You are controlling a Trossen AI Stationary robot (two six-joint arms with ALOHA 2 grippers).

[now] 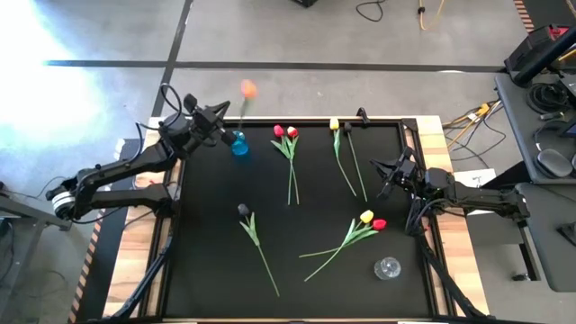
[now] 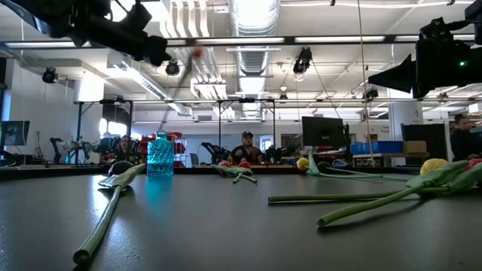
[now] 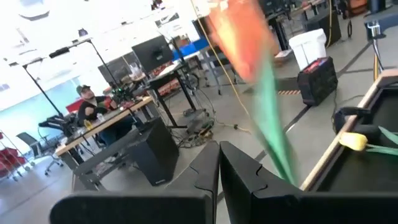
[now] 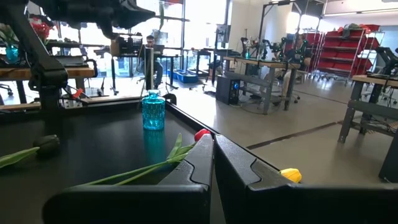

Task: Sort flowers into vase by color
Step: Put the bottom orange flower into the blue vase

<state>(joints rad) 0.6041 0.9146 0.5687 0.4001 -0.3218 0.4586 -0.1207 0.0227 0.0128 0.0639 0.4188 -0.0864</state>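
My left gripper hangs over the table's far left corner, shut on an orange flower whose blurred head sticks out past the far edge. Just near of it stands a small blue vase. Other flowers lie flat on the black table: two red ones, a yellow one, two dark-headed ones, and a yellow and red pair. A clear vase stands near right. My right gripper waits shut at the right edge. My left gripper holds the orange flower by its green stem, well below the head. The stem runs down behind one finger, which hides the place of contact. The flower is lifted clear of the table, slanting up and away beyond the fingers.
The table has a raised wooden rim. A black clamp sits on the far rim. Long stems cross the middle and right of the mat. People sit at desks in the room beyond the far edge.
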